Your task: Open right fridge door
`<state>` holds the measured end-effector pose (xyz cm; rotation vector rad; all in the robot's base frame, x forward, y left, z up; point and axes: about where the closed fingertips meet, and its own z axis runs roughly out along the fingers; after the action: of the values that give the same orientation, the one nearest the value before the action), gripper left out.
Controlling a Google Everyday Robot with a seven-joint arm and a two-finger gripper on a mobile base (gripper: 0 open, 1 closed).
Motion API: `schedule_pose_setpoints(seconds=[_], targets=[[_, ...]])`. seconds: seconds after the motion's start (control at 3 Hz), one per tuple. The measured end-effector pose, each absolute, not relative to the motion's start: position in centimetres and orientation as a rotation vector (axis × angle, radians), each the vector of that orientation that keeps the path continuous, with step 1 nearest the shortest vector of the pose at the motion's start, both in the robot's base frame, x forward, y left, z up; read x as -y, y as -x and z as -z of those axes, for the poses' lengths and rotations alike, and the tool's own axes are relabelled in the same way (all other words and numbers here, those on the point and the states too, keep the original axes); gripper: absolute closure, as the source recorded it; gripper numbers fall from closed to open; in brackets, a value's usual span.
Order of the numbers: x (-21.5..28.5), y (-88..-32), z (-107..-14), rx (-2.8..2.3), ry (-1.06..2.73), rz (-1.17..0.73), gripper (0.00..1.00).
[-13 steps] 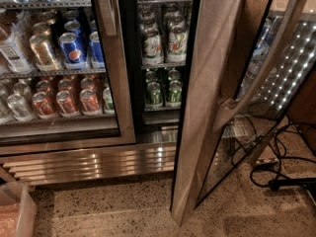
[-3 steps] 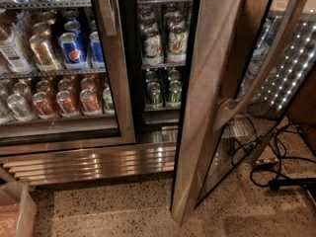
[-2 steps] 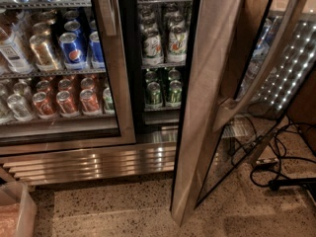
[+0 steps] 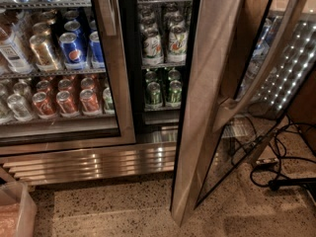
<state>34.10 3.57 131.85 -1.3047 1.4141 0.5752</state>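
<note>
The right fridge door (image 4: 207, 98) stands swung out toward me, its wide brushed-steel frame edge-on and the glass pane (image 4: 252, 83) angled to the right. Its long bowed steel handle (image 4: 261, 68) runs diagonally down the outer face. Behind the open door the right compartment's shelves show green and white cans (image 4: 163, 58). The left door (image 4: 69, 63) is closed over blue Pepsi and orange cans. My gripper is not in the camera view.
A steel kick grille (image 4: 94, 164) runs along the fridge base above the speckled floor (image 4: 113, 211). Black cables (image 4: 281, 167) lie on the floor at right. A translucent bin (image 4: 15, 214) sits at the bottom-left corner.
</note>
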Motion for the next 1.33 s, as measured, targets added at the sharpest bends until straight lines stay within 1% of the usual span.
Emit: schedule_pose_setpoints(seconds=[1.33], targets=[[-3.57,-34.10,-131.85,-1.414,1.305,-0.575,0.83]])
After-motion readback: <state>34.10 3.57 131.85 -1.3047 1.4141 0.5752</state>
